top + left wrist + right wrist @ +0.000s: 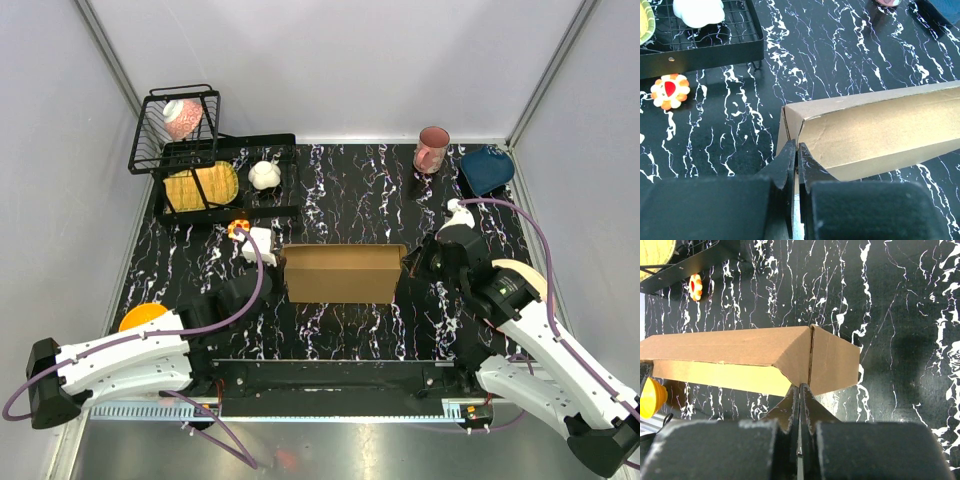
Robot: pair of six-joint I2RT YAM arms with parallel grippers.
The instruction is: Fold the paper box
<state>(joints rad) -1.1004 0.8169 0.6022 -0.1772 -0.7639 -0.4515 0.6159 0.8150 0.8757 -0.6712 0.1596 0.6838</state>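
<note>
The paper box (340,272) is a plain brown cardboard box lying lengthwise in the middle of the black marbled table. It also shows in the left wrist view (880,130) and the right wrist view (740,347). My left gripper (270,252) is at the box's left end. Its jaws (797,146) are closed on the edge of the end flap. My right gripper (412,262) is at the box's right end. Its jaws (800,386) are closed on the lower corner of the end, at the seam.
A black dish rack (270,212) at the back left holds a yellow plate (200,185) and a white object (264,175). A wire basket (150,140) stands on it. A flower toy (238,228), pink mug (431,150), blue dish (487,168) and orange object (143,317) lie around.
</note>
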